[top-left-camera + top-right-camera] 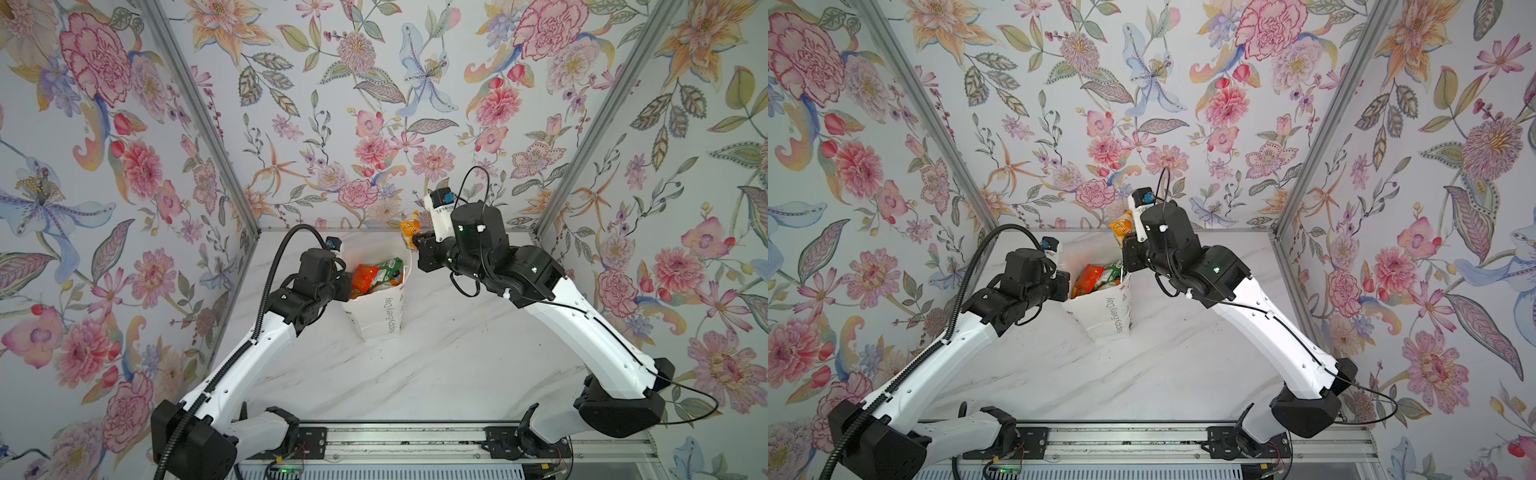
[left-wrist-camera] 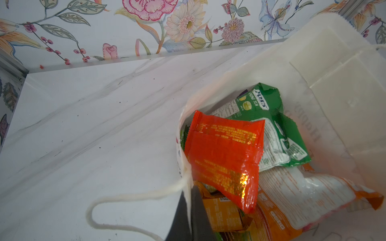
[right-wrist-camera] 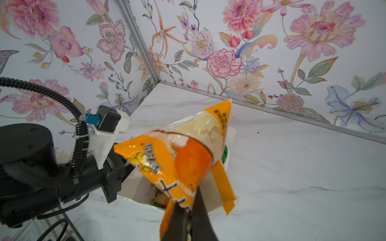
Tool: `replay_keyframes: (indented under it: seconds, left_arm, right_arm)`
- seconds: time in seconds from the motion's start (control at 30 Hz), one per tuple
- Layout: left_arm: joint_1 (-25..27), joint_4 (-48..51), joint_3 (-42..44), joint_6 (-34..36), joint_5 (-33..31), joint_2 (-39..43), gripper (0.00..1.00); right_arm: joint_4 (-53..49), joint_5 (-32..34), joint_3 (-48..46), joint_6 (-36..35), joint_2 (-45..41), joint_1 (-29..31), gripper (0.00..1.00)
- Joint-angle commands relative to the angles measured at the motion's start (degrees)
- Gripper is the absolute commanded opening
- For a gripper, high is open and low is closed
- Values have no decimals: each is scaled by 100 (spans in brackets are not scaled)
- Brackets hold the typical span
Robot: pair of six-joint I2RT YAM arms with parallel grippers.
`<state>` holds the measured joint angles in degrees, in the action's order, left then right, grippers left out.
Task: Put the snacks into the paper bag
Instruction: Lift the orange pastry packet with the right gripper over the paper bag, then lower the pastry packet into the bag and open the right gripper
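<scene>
Paper bag (image 1: 376,309) is stood mid-frame in both top views, snacks (image 2: 225,154) piled inside, rim pinched by the left gripper (image 2: 190,194). Orange packet (image 3: 188,158), clamped in the right gripper (image 3: 188,200), is held upper right of the mouth, probably not over it yet, so it's best carried across before being dropped.

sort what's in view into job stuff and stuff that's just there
Job: paper bag; orange sachet in right hand; red-orange foil pack, green candy bag, orange-white packet inside bag; left hand pinching bag rim.
Not job: marble tabletop, floral walls.
</scene>
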<state>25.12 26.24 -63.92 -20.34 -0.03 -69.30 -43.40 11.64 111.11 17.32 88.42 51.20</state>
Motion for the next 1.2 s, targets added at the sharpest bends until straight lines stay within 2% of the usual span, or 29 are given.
replay_keyframes:
  seconds: [0.0,0.17,0.43,0.67,0.93,1.03,1.17]
  left_arm:
    - [-113,-463,-22,39,-58,141,0]
    - [-115,-446,-26,47,-51,95,0]
    - [-107,-453,-38,39,-64,158,0]
    - [-113,-482,-46,4,3,155,0]
    - [-119,-479,-12,-5,-93,249,0]
    - [-113,-471,-21,10,-126,259,0]
    - [-104,-462,-24,25,-151,242,0]
  right_arm:
    - [-331,151,312,-219,464,169,1]
    - [-628,167,920,-372,1100,355,2]
    - [-930,156,1383,-465,1792,465,2]
    - [-1002,336,1397,-441,2020,474,4]
    - [-1068,409,1367,-419,2051,473,18]
    - [-1074,427,1411,-430,2086,470,28]
    - [-1082,387,1412,-434,2016,479,31]
